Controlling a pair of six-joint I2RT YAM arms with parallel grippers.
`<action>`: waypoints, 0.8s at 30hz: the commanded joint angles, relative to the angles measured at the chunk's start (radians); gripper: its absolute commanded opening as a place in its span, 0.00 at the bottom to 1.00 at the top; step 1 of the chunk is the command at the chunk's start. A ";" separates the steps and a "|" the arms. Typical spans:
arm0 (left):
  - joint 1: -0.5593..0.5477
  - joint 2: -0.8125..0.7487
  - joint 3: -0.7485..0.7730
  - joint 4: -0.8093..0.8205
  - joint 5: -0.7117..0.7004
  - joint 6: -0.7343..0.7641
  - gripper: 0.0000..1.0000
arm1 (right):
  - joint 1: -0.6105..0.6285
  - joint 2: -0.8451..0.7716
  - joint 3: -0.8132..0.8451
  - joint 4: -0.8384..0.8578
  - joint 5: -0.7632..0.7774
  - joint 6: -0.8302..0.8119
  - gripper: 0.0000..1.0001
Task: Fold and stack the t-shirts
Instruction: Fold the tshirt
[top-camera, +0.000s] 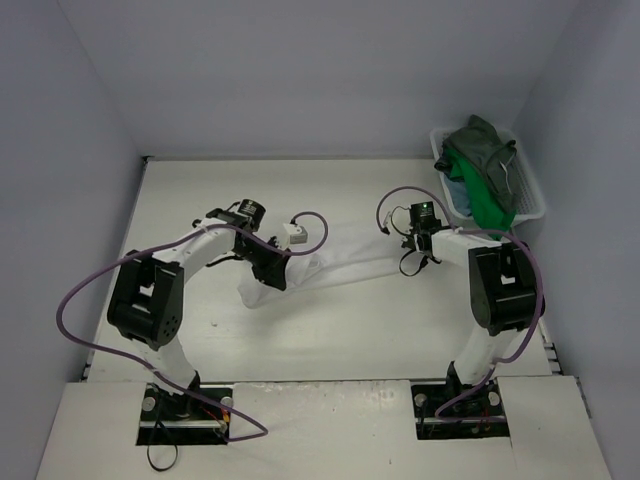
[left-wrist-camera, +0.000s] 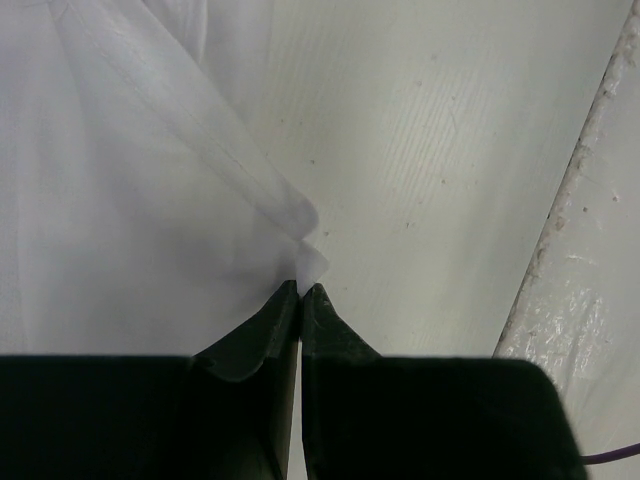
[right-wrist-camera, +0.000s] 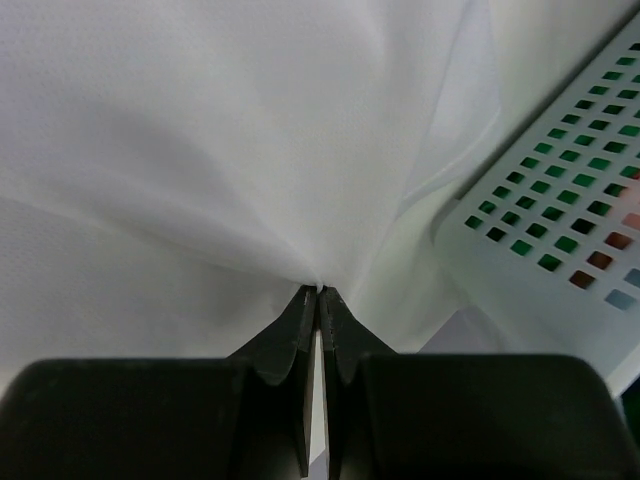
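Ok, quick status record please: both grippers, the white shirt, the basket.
left gripper: shut on an edge of the white shirt
right gripper: shut on the white shirt
white shirt: stretched between both grippers over the table, unfolded
basket: far right corner, holds dark shirt and green shirt
folded stack: none visible

Light: soft, even, cool white over the table (top-camera: 340, 330) | Shadows: faint, short, under left arm (top-camera: 150, 300) and right arm (top-camera: 500, 290) on the table | Focus: overhead sharp; wrist views soft, dark fingers (left-wrist-camera: 250, 340) near lens underexposed
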 joint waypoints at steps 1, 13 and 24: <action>-0.028 -0.009 0.005 -0.027 -0.018 0.038 0.00 | -0.009 -0.065 -0.010 0.000 0.008 -0.009 0.00; -0.046 0.073 0.017 0.019 -0.195 -0.003 0.00 | -0.012 -0.059 -0.045 -0.010 0.017 -0.003 0.11; -0.051 0.150 0.025 0.086 -0.314 -0.028 0.00 | -0.023 -0.100 -0.070 -0.035 0.014 0.005 0.11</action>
